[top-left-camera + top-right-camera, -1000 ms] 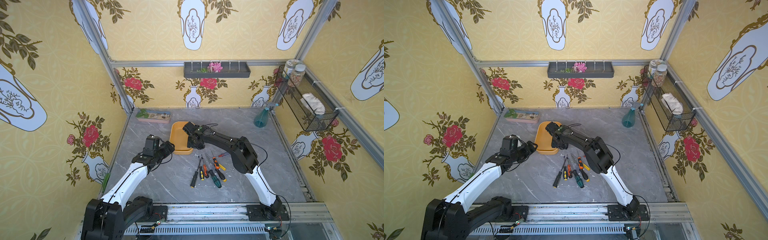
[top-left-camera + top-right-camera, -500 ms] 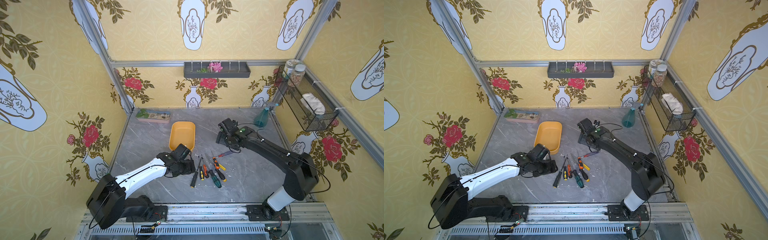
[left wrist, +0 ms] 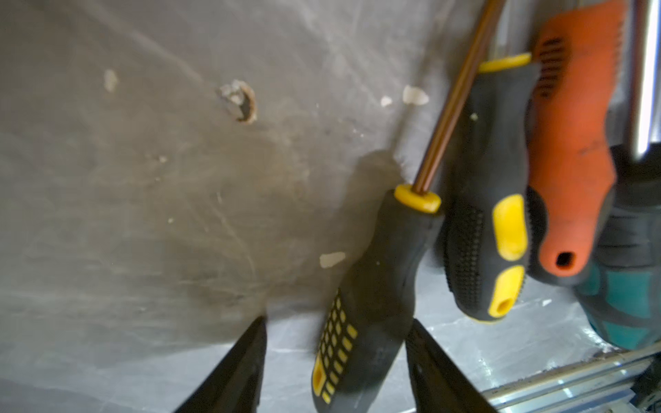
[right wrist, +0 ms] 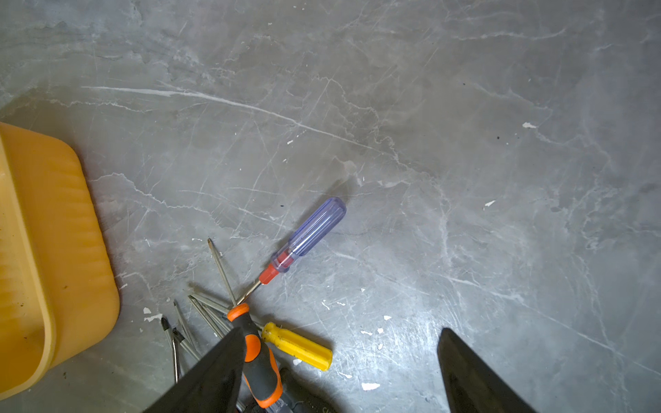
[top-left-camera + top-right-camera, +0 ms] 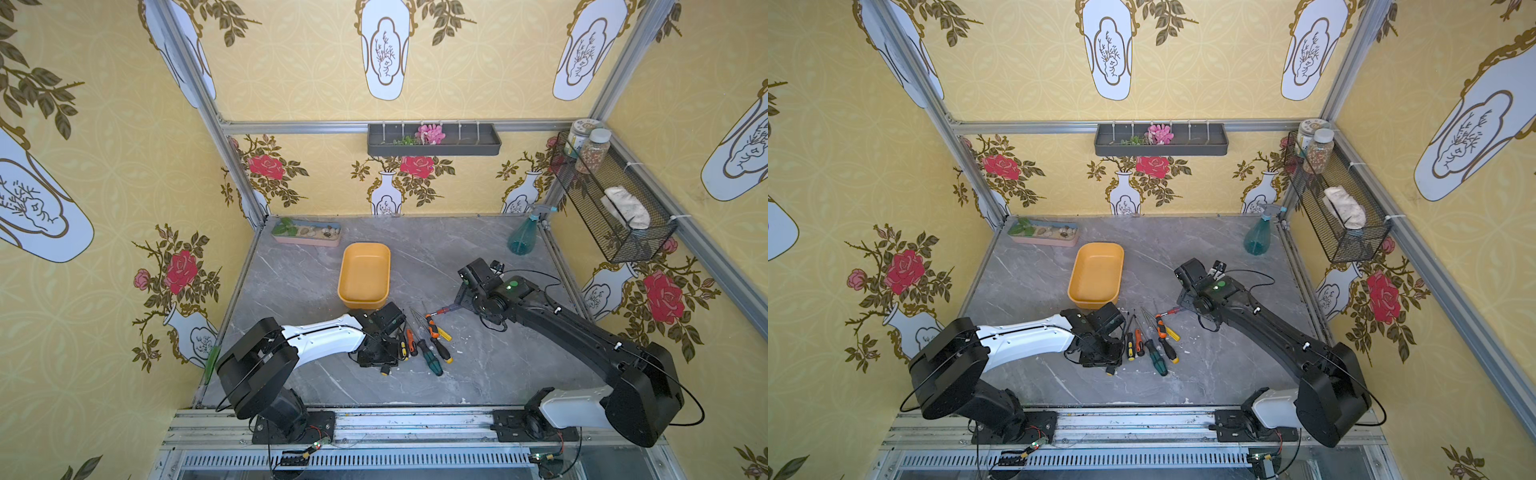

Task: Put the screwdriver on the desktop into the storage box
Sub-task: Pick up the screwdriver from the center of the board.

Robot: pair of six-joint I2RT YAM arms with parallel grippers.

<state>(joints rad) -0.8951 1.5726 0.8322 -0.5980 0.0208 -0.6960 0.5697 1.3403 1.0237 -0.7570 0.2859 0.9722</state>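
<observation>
I'm looking into a lab test booth dressed as a home corner. Yellow rose-and-vase wallpaper panels [image 5: 311, 62] sit in bare aluminium frame posts [image 5: 195, 87] around a grey stone-look tabletop [image 5: 498, 365]. At six o'clock a slotted metal rail [image 5: 415, 422] carries a white robot arm [image 5: 320, 336] and a black robot arm [image 5: 582, 332]. A black wire wall basket [image 5: 598, 232] hangs at two o'clock.

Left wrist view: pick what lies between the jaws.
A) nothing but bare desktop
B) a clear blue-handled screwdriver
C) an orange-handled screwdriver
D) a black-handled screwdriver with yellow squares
D: the black-handled screwdriver with yellow squares has its handle between the jaws of the left gripper, with a gap showing on one side.
</observation>
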